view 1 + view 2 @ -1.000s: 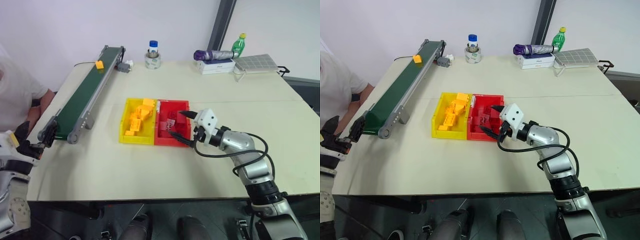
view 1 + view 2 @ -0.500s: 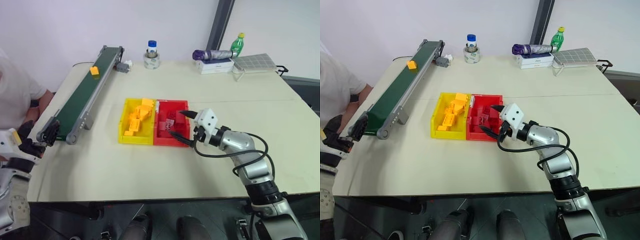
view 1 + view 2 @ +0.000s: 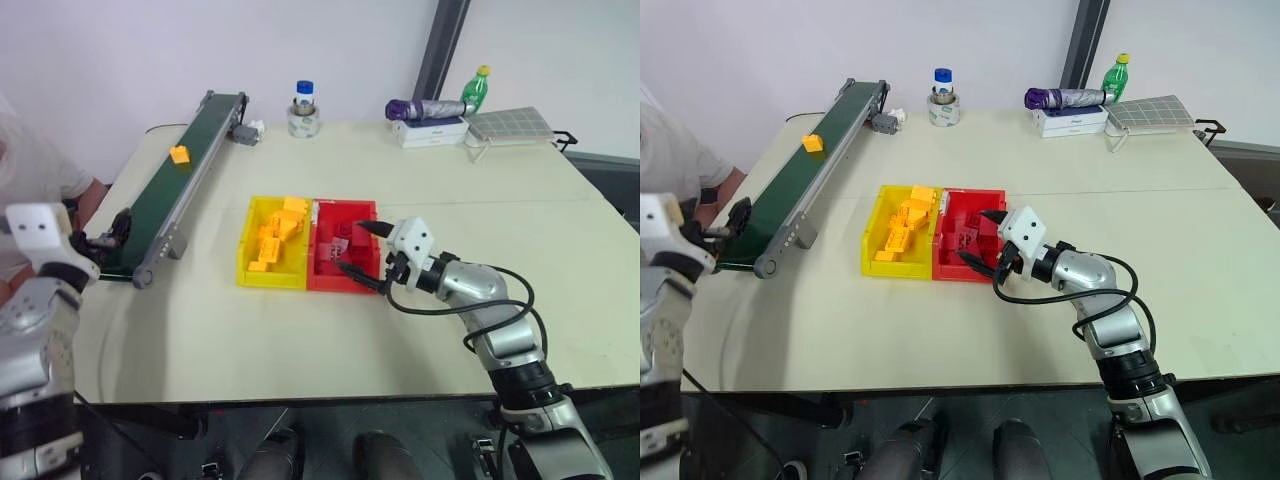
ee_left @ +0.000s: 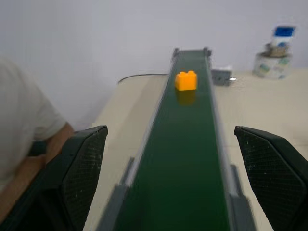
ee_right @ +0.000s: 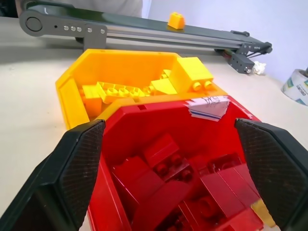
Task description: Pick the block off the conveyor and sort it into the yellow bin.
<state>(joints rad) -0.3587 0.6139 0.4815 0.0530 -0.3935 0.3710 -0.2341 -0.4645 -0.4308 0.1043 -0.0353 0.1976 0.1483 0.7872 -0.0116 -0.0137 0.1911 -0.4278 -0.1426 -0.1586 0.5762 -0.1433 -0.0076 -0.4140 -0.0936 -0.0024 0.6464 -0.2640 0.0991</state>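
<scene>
Since a second ago, the block has ridden down the conveyor from near the motor end towards my side, and I have my left gripper up off the table edge and in at the near end of the belt. My right arm hasn't shifted.

The block sits on the dark green belt, roughly a third of the way down from the far end, well apart from my left gripper. From the left wrist view I'm looking straight up the belt with the block dead centre between the two black fingers, which stand spread wide and hold nothing. I'm moving them in on purpose: lined up with the belt, jaws wide, so the block comes to me as I go to meet it.

My right gripper hovers over the red bin, fingers spread and empty, parked out of the way. The yellow bin, joined to the red one on its left side, sits just beside the conveyor on the table, so the carry across is short. It already holds a pile of yellow bricks.

A person's sleeve shows by the table's left edge, close to the near end of the conveyor, so I judge that I need to mind that side when I close and lift.
</scene>
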